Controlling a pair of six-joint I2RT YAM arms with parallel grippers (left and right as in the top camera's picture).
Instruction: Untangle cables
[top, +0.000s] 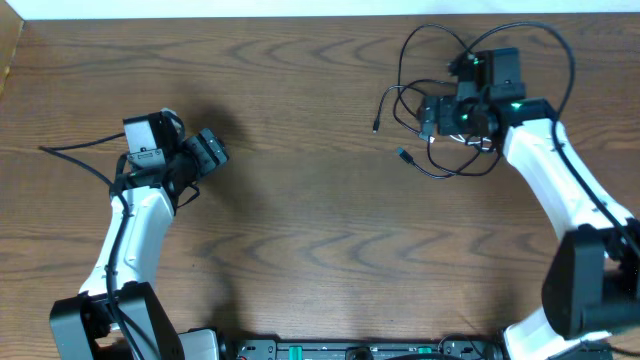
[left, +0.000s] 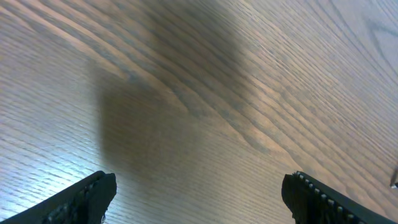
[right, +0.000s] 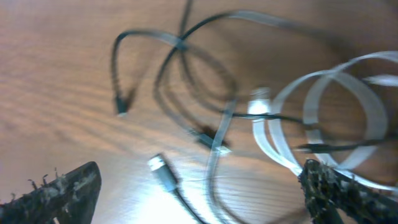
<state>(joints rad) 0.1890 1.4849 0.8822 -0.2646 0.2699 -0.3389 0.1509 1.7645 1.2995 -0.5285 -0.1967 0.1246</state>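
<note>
The black cable lies in tangled loops at the table's far right, with plug ends at the left of the tangle. The white cable is coiled at the right of the right wrist view, crossed by the black cable, whose silver plug lies between the fingers. In the overhead view the white cable is mostly hidden under the right arm. My right gripper is open, over the tangle, holding nothing. My left gripper is open and empty over bare wood at the left, far from the cables.
A thick black robot wire runs off the left arm across the table's left side. The wooden table's far edge runs along the top, close behind the tangle.
</note>
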